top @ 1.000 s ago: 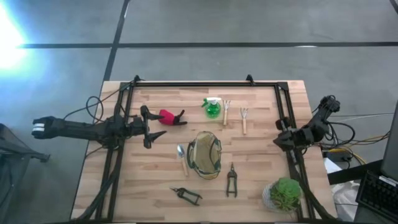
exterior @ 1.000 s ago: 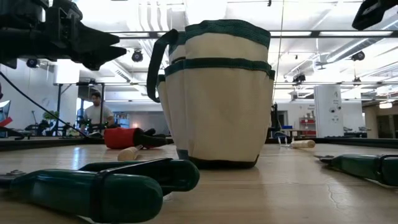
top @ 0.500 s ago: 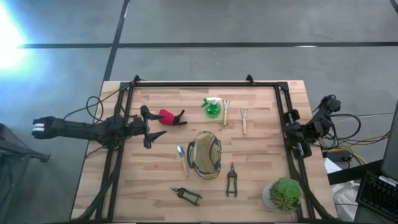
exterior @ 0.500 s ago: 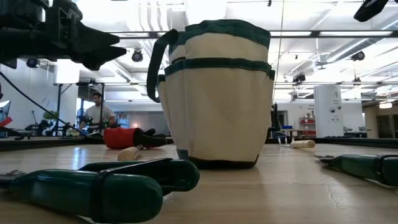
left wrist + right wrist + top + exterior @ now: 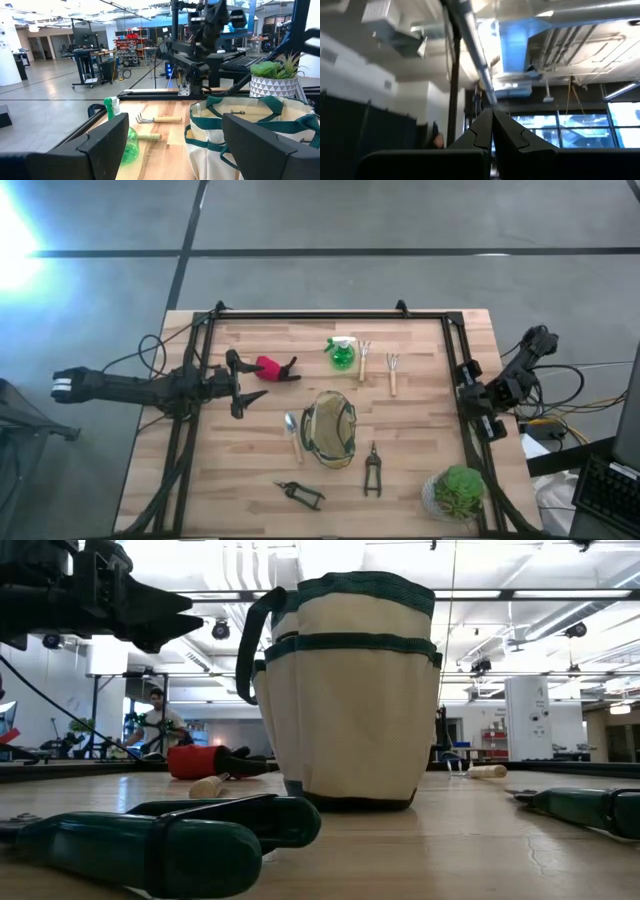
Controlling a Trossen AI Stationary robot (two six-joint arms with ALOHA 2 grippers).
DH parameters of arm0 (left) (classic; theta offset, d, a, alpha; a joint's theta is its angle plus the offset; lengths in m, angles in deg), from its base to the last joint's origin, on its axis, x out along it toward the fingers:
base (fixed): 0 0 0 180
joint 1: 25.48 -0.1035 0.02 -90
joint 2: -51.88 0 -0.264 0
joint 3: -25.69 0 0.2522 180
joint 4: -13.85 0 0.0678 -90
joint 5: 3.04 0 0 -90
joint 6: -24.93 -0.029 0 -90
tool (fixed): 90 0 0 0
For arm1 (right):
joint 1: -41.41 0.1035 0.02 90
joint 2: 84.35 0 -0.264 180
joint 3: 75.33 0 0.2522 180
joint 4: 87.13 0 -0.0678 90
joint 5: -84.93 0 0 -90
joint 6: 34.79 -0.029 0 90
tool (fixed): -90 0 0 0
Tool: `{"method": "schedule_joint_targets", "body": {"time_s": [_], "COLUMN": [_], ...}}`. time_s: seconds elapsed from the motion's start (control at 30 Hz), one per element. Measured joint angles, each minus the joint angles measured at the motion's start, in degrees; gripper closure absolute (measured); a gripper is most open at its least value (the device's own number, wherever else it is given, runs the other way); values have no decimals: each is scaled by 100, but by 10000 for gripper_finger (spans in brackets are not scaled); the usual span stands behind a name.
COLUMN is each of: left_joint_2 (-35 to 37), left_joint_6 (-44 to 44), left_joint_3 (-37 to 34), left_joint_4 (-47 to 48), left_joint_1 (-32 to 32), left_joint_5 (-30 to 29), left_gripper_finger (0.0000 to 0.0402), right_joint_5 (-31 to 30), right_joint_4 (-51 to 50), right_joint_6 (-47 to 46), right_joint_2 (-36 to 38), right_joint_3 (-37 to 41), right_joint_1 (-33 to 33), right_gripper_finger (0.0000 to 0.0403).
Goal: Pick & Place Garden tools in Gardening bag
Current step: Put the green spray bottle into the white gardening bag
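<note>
The olive-khaki gardening bag (image 5: 330, 427) stands upright on its base near the table's middle; it also shows in the low view (image 5: 350, 690) and the left wrist view (image 5: 240, 132). Around it lie a red-and-black tool (image 5: 274, 368), a green spray bottle (image 5: 341, 354), two wooden-handled forks (image 5: 365, 358) (image 5: 393, 372), a trowel (image 5: 293, 436) and two black pruners (image 5: 372, 470) (image 5: 300, 494). My left gripper (image 5: 240, 385) hovers open and empty, left of the red-and-black tool. My right gripper (image 5: 478, 402) is shut and empty at the table's right edge, its fingers (image 5: 485, 131) pointing up at the ceiling.
A bushy potted plant (image 5: 459, 492) stands at the near right corner. A black frame rail (image 5: 310, 315) runs round the table's edges. A person (image 5: 155, 720) sits in the room beyond the table's far side.
My right gripper has drawn back toward the table's right edge and risen, leaving the top of the low view. My left arm and all the tools have kept still.
</note>
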Motion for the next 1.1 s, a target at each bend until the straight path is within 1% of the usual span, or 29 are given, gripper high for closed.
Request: {"method": "schedule_joint_targets", "body": {"time_s": [0.07, 0.13, 0.27, 0.33, 0.37, 0.43, 0.57, 0.63, 0.67, 0.73, 0.87, 0.93, 1.1], "left_joint_2": [-2, 0, -2, 0, -2, -1, -2, -1, 0, -2, -2, -2, -1], "left_joint_6": [0, 0, 0, 0, 0, 0, 0, 0, 0, 0, 0, 0, 0], "left_joint_3": [0, 0, 0, 0, 0, 0, 0, 1, 1, 2, 0, 0, 1], "left_joint_4": [2, 1, 4, 3, 5, 6, 4, 6, 4, 6, 5, 6, 6], "left_joint_1": [0, -2, -1, 0, -1, 0, 0, 0, -1, 0, -2, -2, -2], "left_joint_5": [0, 0, 1, 0, 0, 1, 0, 2, 0, 1, 2, 2, 0], "left_gripper_finger": [80, 80, 80, 80, 80, 80, 80, 80, 80, 80, 80, 80, 80], "right_joint_5": [-130, -668, -2499, -3385, -3696, -4068, -4117, -3912, -3671, -2966, -1325, -591, 1404], "right_joint_4": [-121, -162, -160, -164, -179, -197, -197, -243, -270, -309, -556, -1027, -2956], "right_joint_6": [99, 260, 841, 878, 837, 828, 686, 415, 286, 35, -664, -1169, -2250], "right_joint_2": [-604, -1255, -2399, -2919, -3154, -3582, -4258, -4523, -4625, -4781, -4891, -4886, -4948], "right_joint_3": [-397, -868, -1810, -2182, -2337, -2561, -2810, -2853, -2857, -2858, -2926, -3062, -3620], "right_joint_1": [0, -2, -149, -360, -489, -753, -1258, -1480, -1580, -1782, -2216, -2463, -3097], "right_gripper_finger": [394, 394, 394, 394, 394, 394, 394, 394, 394, 394, 394, 394, 394]}}
